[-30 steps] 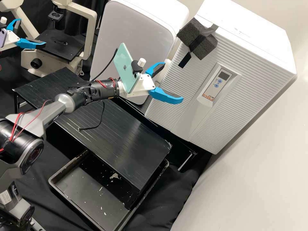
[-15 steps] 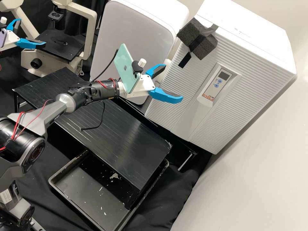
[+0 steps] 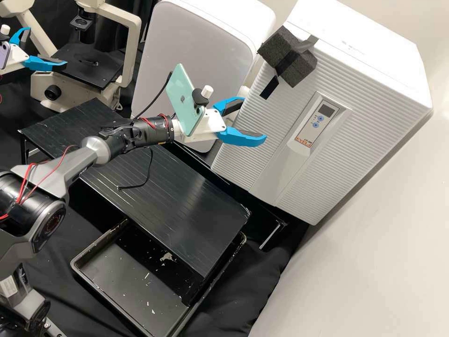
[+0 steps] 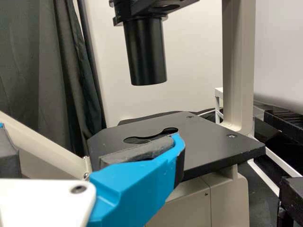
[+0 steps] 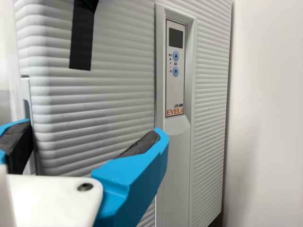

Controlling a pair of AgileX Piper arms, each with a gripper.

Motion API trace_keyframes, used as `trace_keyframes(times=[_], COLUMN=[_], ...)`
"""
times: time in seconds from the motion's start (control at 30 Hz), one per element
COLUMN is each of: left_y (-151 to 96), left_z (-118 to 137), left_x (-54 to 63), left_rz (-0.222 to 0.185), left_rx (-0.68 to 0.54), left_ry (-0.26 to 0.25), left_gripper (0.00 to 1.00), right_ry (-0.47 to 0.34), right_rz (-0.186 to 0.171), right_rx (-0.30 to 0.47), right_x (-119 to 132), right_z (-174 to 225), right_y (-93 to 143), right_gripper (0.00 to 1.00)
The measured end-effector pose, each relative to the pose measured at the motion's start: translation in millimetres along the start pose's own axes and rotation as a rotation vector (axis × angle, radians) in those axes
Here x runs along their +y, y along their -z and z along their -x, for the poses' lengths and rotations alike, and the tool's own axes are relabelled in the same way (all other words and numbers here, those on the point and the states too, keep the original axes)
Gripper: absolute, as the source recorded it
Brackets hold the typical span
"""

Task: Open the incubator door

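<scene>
Straddling the near edge of the incubator door (image 3: 276, 121) looks best: my right gripper (image 3: 254, 120), jaws apart, should close squarely there, then ease back along the door's swing. In the high view the door sits at 2 o'clock, facing roughly 8, long axis 7 to 1; my left gripper (image 3: 47, 46) is spread at 10.

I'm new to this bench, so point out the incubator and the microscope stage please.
Incubator (image 3: 282, 120): high view, on its ribbed white front.
Microscope stage (image 4: 206, 142): left wrist view, on its flat black top.
</scene>
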Motion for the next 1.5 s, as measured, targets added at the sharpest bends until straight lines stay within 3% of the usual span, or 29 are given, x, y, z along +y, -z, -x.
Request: trace_keyframes(times=[1.5], left_y=[0.0], left_z=[0.0], left_x=[0.0], left_rz=[0.0], left_rx=[0.0], left_ry=[0.0], left_gripper=[1.0], right_ry=[0.037], right_rz=[0.002], right_rx=[0.011], right_x=[-4.7], right_z=[2.4], right_y=[2.9], right_gripper=[0.0])
